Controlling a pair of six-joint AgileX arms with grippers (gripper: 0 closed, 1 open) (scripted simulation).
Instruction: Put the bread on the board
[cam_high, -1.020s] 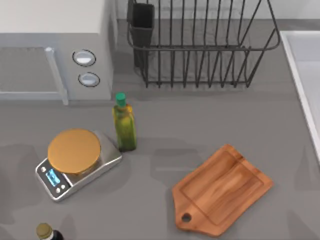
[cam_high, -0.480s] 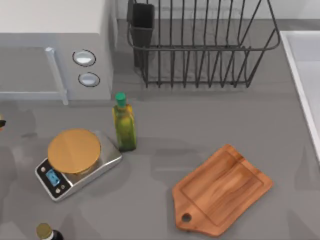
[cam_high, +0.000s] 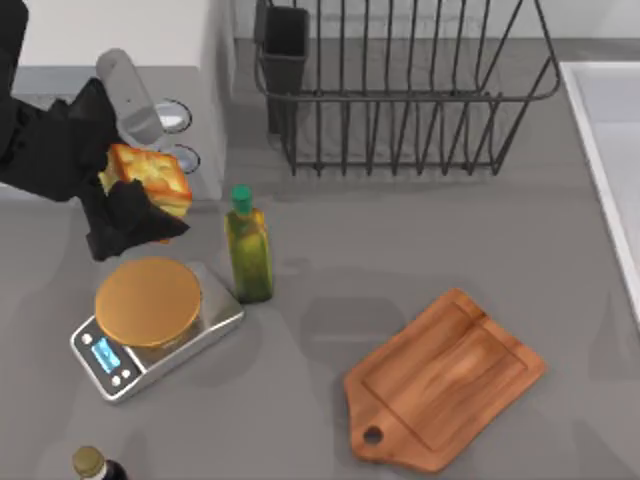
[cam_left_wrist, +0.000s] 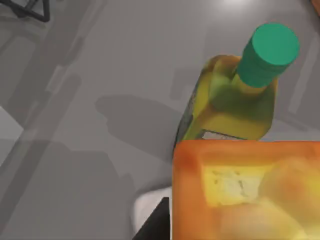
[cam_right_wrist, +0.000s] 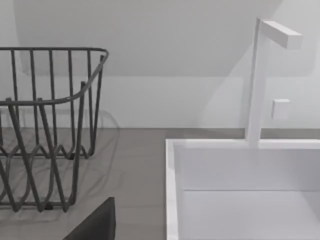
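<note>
Grey kitchen counter w/ dish rack behind. Left gripper, upper left of frame, clenched on the bread by its crust edges; probably light, crumbly, so gentle squeeze. Board lower right, bare.

Oil bottle beside scale; dish rack behind; sink right.

**Rack and sink flank the right gripper**

A dark wire dish rack stands ahead of the right gripper on the grey counter. Beside it lies a white sink, its squared white faucet rising against the pale wall.
</note>
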